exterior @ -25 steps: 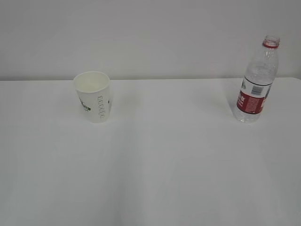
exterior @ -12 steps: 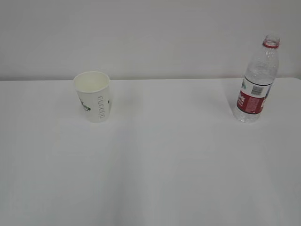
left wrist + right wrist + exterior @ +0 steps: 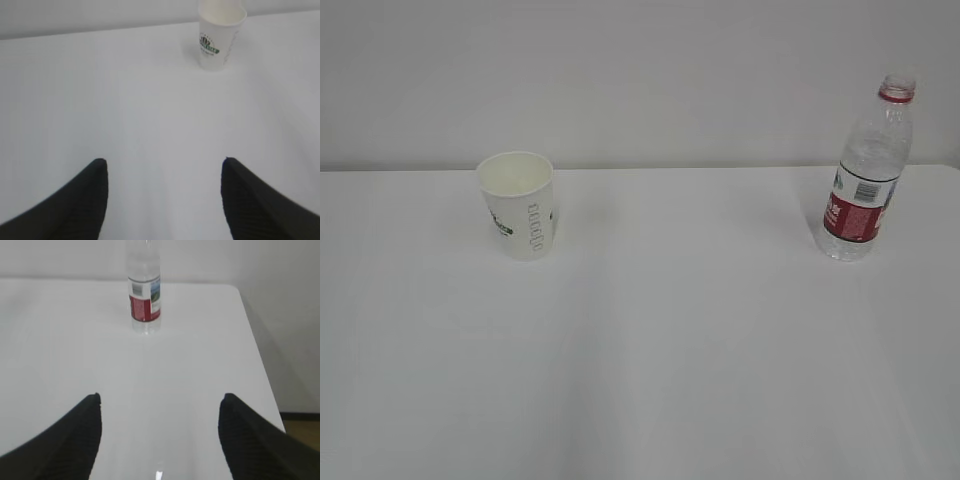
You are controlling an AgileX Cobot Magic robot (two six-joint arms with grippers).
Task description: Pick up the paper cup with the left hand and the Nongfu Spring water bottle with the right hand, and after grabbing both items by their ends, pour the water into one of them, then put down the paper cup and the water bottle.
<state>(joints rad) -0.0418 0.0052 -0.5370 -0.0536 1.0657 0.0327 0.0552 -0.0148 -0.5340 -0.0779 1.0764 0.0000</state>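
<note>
White paper cup [image 3: 518, 218] stands upright on the pale surface [image 3: 670, 340], left of centre in the exterior view, its open mouth up and its green logo and dark lettering on the side. Well apart from it, at the far right near the back edge, the Nongfu Spring water bottle [image 3: 868, 170] stands upright, uncapped, with a red neck ring and a red-and-white label.

From the left wrist view, the left tool [image 3: 162, 172] has its two black fingers [image 3: 80, 205] spread wide and empty, high over bare surface, with the cup ahead and slightly to the right. The right tool [image 3: 160, 407] is likewise spread and holds nothing, with the bottle ahead, a little left of its midline, near the surface's right edge.
</note>
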